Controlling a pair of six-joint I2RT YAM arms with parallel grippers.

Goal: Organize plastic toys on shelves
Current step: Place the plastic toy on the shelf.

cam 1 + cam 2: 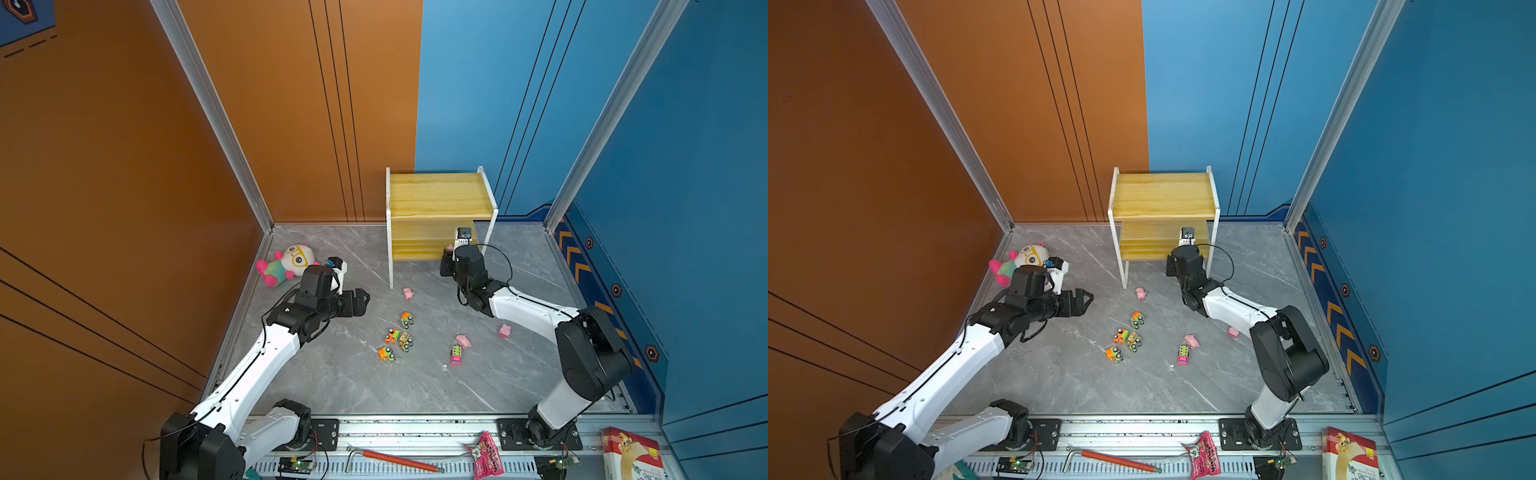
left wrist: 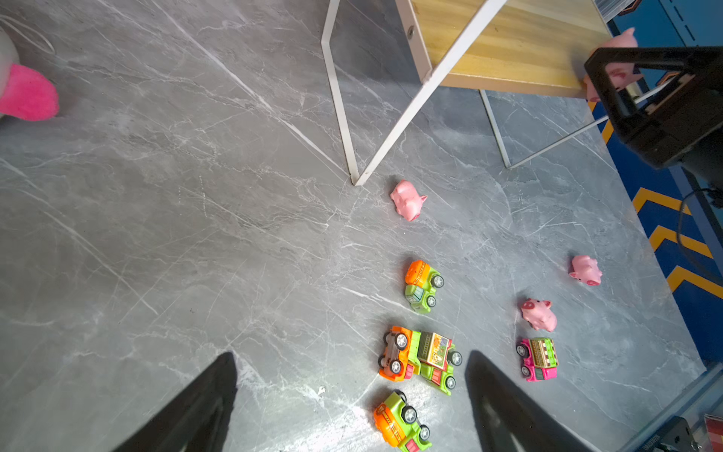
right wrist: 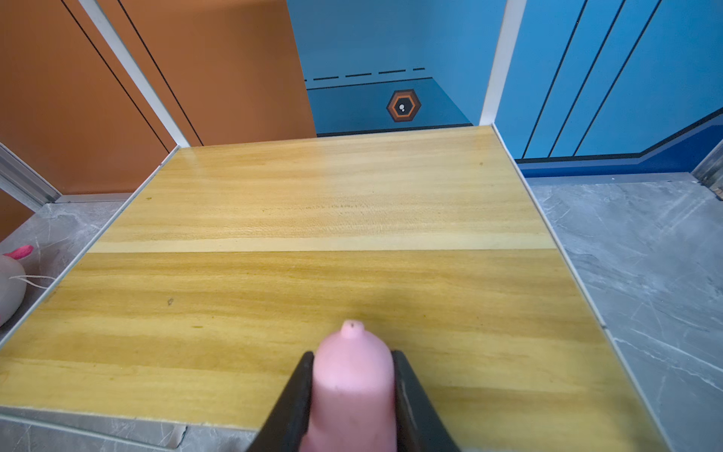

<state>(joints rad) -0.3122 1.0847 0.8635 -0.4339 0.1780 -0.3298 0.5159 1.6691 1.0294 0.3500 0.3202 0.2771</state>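
**Pig clamped at the lip of the lower shelf: a release here risks a drop.**

Your right gripper is clenched on a pink pig, held over the front edge of the lower board of the shelves. You cannot tell whether the pig touches the wood. Let go here and it likely tips off onto the table, so carry it deeper first. As you reach in, your wrist may knock the upper board or the white frame and shove the shelves. Your left gripper hangs open and empty beside the plush doll. Three loose pigs and five trucks lie on the table between the arms.
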